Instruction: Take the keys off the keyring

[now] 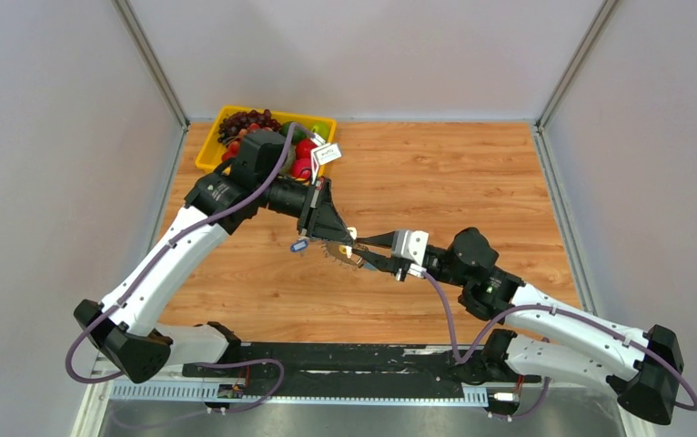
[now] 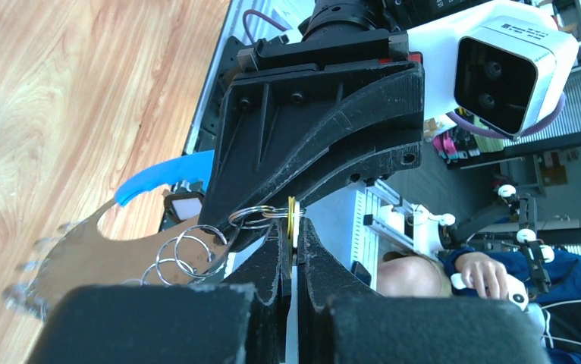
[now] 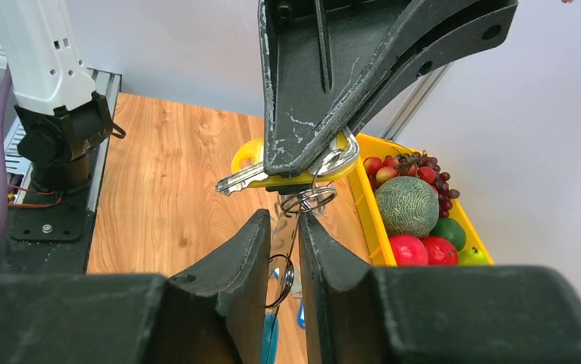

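The keyring [image 1: 335, 252] hangs between both grippers above the table's middle. In the left wrist view it is a flat spiky grey fan [image 2: 83, 250] with a blue strap [image 2: 162, 176] and several split rings [image 2: 181, 254]. My left gripper [image 2: 293, 227] is shut on a yellow-headed key [image 2: 293, 216], which is linked to a split ring [image 2: 261, 216]. In the right wrist view that key [image 3: 287, 178] sits under the left fingers. My right gripper [image 3: 285, 227] is part open around the keyring, seen edge-on [image 3: 293, 243], just below the rings [image 3: 308, 199]. The two grippers nearly touch tip to tip.
A yellow basket [image 1: 207, 153] of fruit stands at the table's back left, also in the right wrist view [image 3: 365, 216]. A small blue tag [image 1: 299, 244] hangs by the left gripper. The left arm's base [image 3: 60, 144] stands at the near edge.
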